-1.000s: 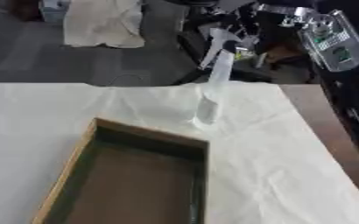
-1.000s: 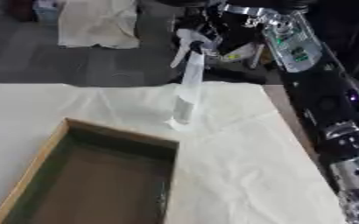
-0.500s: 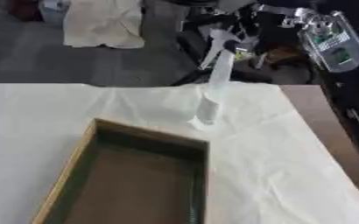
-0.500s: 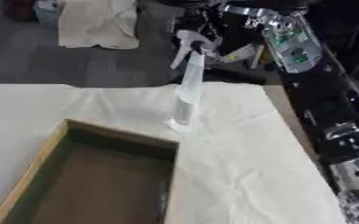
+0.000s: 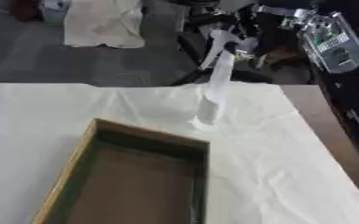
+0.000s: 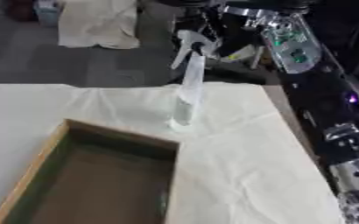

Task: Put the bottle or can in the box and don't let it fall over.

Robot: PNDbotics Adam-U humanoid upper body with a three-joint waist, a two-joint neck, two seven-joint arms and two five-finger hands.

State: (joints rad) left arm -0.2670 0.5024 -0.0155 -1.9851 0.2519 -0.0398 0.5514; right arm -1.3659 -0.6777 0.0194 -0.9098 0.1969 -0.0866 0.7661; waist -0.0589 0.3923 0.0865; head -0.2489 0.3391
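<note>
A tall, slim, clear spray bottle (image 5: 216,89) with a white trigger head stands upright on the white cloth (image 5: 290,166), just beyond the box's (image 5: 75,155) far right corner. The right arm (image 6: 313,83) runs down the right edge, and whether its hand is open or closed I cannot tell.

Open box (image 5: 129,175) interior unobstructed from above; tall spray bottle (image 5: 216,83) stands upright just beyond its far right corner, on the cloth-covered worktop (image 5: 290,166), open to the right.
</note>
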